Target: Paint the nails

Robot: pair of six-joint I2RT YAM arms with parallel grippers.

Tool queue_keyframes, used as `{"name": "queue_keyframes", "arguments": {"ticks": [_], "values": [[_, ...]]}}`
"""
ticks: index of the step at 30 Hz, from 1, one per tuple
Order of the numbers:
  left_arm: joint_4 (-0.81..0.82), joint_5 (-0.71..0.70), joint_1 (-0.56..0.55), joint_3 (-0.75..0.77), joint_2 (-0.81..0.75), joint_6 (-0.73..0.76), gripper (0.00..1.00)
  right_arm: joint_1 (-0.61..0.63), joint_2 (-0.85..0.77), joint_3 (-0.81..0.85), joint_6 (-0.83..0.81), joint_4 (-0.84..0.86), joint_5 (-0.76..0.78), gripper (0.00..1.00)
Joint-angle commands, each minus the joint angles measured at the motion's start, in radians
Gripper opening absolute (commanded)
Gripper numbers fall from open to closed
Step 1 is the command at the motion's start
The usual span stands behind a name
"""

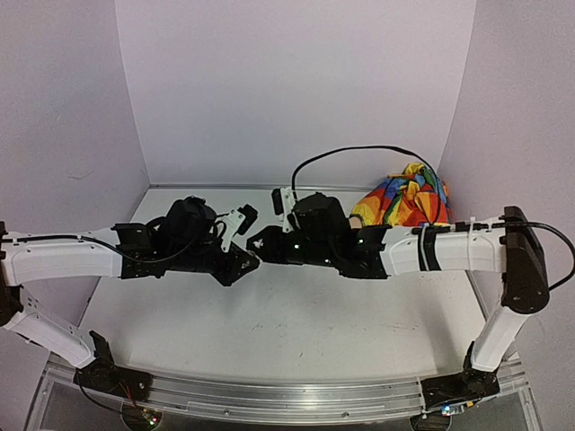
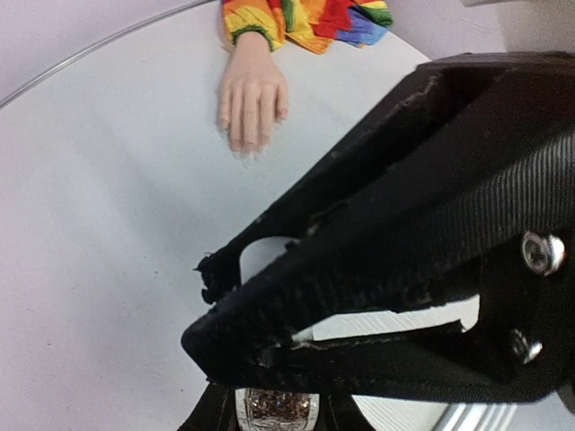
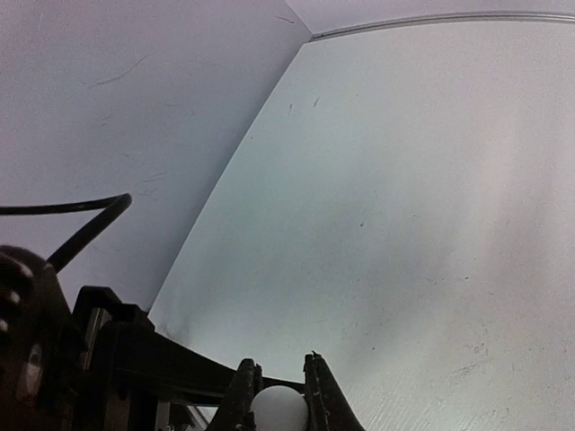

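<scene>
The small peach mannequin hand (image 2: 252, 94) lies flat on the white table, its nails (image 2: 247, 154) pointing toward the left wrist camera, with the rainbow patchwork sleeve (image 2: 305, 18) behind it. From the top only the sleeve (image 1: 406, 199) shows; the hand is hidden behind the right arm. My two grippers meet at mid-table. The left gripper (image 2: 277, 415) (image 1: 244, 262) is shut on a tiny glittery pinkish polish bottle (image 2: 278, 404). The right gripper (image 3: 279, 364) (image 1: 260, 241) is shut on the bottle's round white cap (image 3: 280, 409), and its black fingers (image 2: 359, 269) cross the left wrist view.
Pale enclosure walls (image 1: 296, 90) close the back and both sides of the table (image 1: 296, 332). A black cable (image 1: 359, 151) loops above the right arm. A metal rail (image 1: 287, 400) with the arm bases runs along the near edge.
</scene>
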Motion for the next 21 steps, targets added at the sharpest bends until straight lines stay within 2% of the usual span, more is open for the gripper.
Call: {"name": "queue_keyframes", "arguments": {"ticks": [1,4,5,6,7,12,15,16,17,19,21], "values": [[0.070,0.418,0.019,0.004,-0.115,0.094,0.00,-0.037,-0.125,-0.125,-0.187,0.266,-0.329,0.00],[0.090,0.941,0.032,-0.005,-0.159,0.195,0.00,-0.043,-0.164,-0.249,-0.336,0.591,-0.966,0.00],[0.111,1.082,0.032,-0.008,-0.170,0.215,0.00,-0.041,-0.170,-0.284,-0.299,0.695,-1.082,0.00],[0.127,1.161,0.031,-0.006,-0.177,0.219,0.00,-0.041,-0.177,-0.301,-0.275,0.718,-1.100,0.00],[0.133,1.164,0.030,0.000,-0.181,0.214,0.00,-0.040,-0.183,-0.300,-0.279,0.707,-1.100,0.00],[0.134,0.881,0.030,-0.006,-0.178,0.196,0.00,-0.039,-0.225,-0.304,-0.300,0.670,-0.994,0.00],[0.133,0.673,0.030,-0.005,-0.154,0.162,0.00,-0.039,-0.268,-0.300,-0.329,0.587,-0.808,0.00],[0.130,0.601,0.030,-0.005,-0.149,0.159,0.00,-0.040,-0.282,-0.296,-0.337,0.536,-0.717,0.11],[0.127,0.529,0.030,-0.013,-0.147,0.158,0.00,-0.039,-0.297,-0.288,-0.340,0.472,-0.601,0.28],[0.119,0.344,0.029,-0.021,-0.145,0.158,0.00,-0.039,-0.316,-0.262,-0.328,0.313,-0.348,0.55],[0.107,0.188,0.024,-0.026,-0.140,0.151,0.00,-0.040,-0.324,-0.235,-0.277,0.156,-0.135,0.70]]}}
